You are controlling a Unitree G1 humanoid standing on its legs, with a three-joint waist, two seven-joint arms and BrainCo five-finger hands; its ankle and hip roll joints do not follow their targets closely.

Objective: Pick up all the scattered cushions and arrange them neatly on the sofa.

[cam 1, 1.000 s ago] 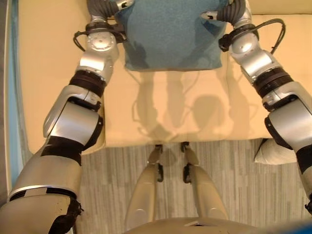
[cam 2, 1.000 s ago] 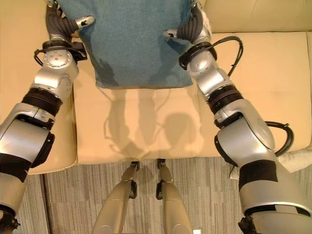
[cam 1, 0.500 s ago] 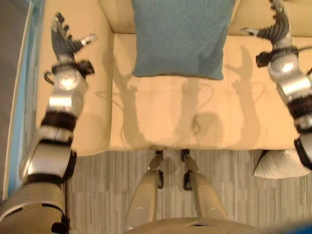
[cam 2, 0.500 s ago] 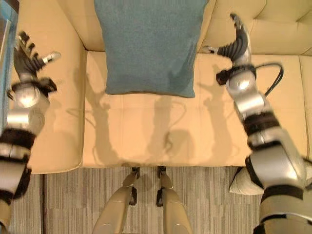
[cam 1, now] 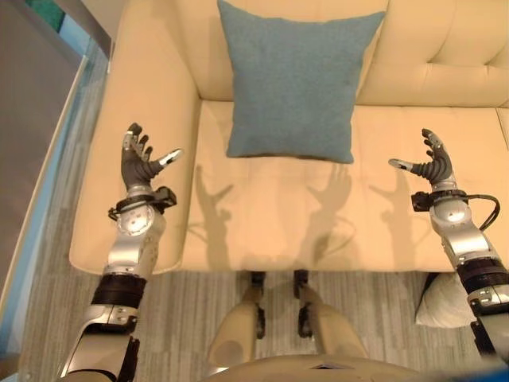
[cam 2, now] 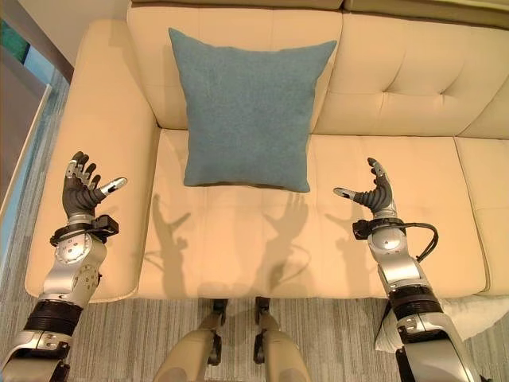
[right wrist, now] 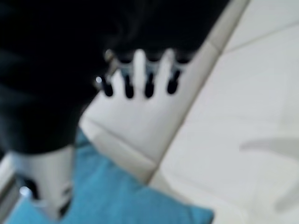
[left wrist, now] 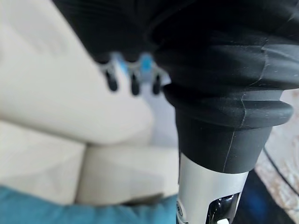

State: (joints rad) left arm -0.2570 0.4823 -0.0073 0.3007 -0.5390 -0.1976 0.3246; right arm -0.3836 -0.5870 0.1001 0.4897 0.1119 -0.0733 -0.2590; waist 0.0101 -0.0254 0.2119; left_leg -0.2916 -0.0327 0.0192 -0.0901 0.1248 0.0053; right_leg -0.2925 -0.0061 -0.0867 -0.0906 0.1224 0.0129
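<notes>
— Pulled back since half a second ago: both hands wider apart, well clear of the blue cushion point(cam 1: 291, 79). And in the left eye view?
— Standing upright in the upper middle of the frame, propped against the backrest of the cream sofa point(cam 1: 445, 76), bottom edge on the seat. At left centre, left hand point(cam 1: 139, 165), fingers spread wide, holding nothing, above the armrest. At right centre, right hand point(cam 1: 433, 166), likewise splayed and empty, above the seat. Bottom right, pale cushion point(cam 1: 442, 302) lying on the grey floor point(cam 1: 179, 318) by the sofa's front.
— Right eye view?
— Same layout, shifted; pale cushion partly behind the right arm at the lower right.
— Left wrist view?
— Dark-tipped fingers point(left wrist: 133, 84) straight, sofa cream beyond, a strip of blue cushion along the bottom edge.
— Right wrist view?
— Fingers point(right wrist: 140, 74) extended, empty, blue corner at the lower left.
— Progress?
— Seemingly one cushion placed, at least one left on the floor; probably next.
</notes>
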